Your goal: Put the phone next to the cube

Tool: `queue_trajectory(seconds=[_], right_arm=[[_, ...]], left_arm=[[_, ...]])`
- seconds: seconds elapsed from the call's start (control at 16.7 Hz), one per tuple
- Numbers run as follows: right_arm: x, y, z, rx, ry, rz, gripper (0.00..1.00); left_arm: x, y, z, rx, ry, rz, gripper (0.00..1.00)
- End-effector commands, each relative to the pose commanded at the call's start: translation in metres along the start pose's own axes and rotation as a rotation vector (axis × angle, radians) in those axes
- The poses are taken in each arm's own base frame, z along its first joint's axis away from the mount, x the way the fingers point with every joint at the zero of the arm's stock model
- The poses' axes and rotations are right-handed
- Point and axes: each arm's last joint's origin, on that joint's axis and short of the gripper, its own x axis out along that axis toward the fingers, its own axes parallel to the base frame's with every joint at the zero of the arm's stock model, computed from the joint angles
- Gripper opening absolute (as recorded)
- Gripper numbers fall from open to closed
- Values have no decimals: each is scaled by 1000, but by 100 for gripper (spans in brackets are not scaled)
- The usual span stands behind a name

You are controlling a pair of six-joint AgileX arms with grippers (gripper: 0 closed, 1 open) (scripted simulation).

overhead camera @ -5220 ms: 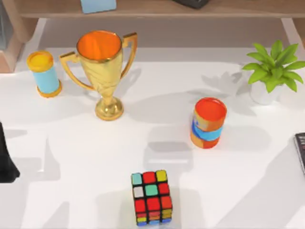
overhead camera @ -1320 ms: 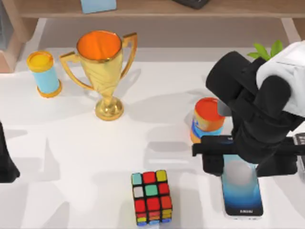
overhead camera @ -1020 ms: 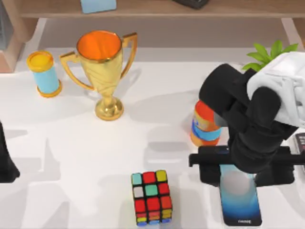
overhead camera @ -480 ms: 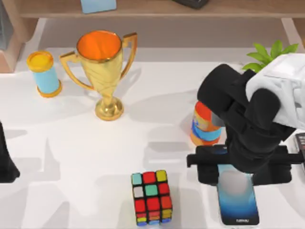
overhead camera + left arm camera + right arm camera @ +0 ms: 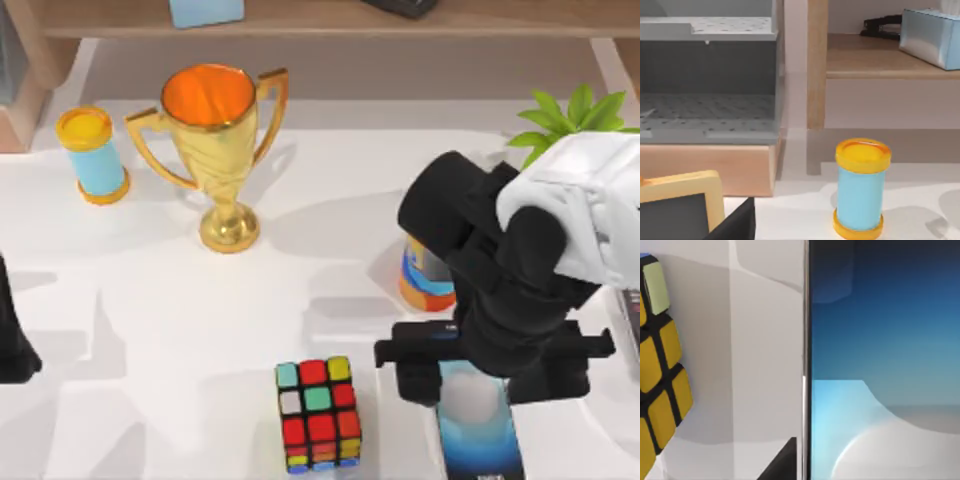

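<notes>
Phone (image 5: 478, 430) in R hand (image 5: 487, 362), near cube (image 5: 318, 412).

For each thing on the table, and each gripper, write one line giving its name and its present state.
phone: flat, face up, under the right gripper, apart from the cube, to its right.
cube: resting on the table, untouched.
trophy: upright.
striped cylinder: upright, partly hidden by the right arm.
yellow-capped cylinder: upright.
potted plant: upright.
right gripper: over the phone's far end.
left arm: parked at the table's left edge.
</notes>
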Motion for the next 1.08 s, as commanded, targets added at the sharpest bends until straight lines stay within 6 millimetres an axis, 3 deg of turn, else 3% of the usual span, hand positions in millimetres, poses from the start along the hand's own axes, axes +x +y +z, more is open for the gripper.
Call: queue_trajectory(seconds=[1.08], right_arm=[[41,-14,3,58,-19,-55,0]], left_arm=[[0,0,0,0,0,0,100]])
